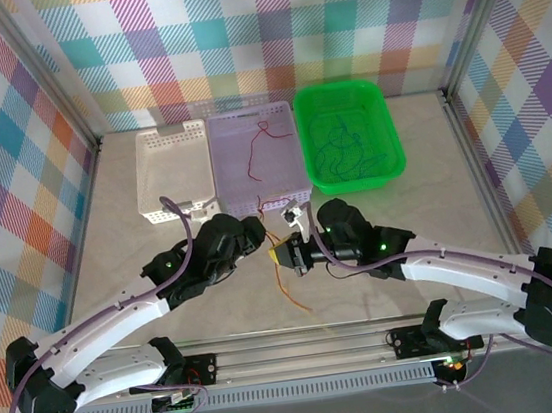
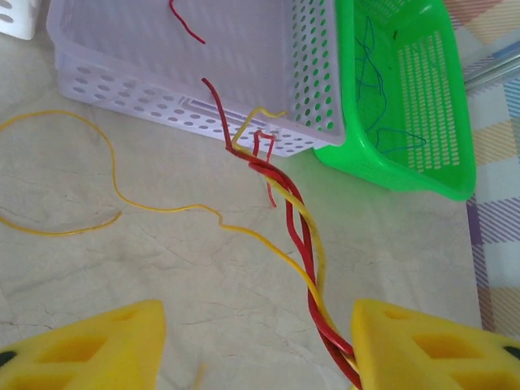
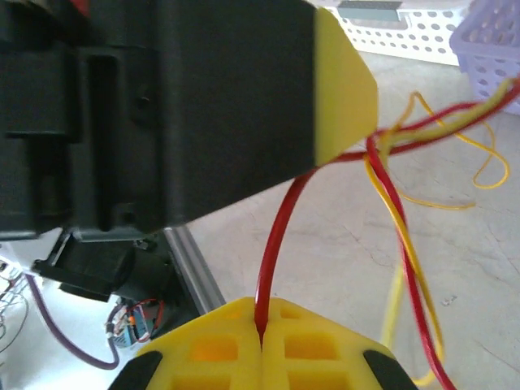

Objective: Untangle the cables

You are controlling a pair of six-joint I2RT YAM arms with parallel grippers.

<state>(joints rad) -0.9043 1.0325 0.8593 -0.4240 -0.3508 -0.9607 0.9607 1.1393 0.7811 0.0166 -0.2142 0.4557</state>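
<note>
Marbled tabletop (image 2: 122, 268) is crossed by the twisted red and yellow cables (image 2: 302, 236), which are held up in front of the lilac basket (image 2: 317, 97). The left gripper (image 2: 256, 329) is held apart beside them; the right gripper (image 3: 262, 329) is clamped on the red cable (image 3: 275, 236).

Twisted cables (image 2: 305, 236) before middle basket (image 1: 288, 180)

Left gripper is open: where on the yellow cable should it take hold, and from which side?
Grip the lone stretch of the yellow cable lying flat on the table, left of where it winds around the red cable, coming from straight above with the jaws across it. There it runs alone; in the wound part a pinch would likely catch both.
</note>
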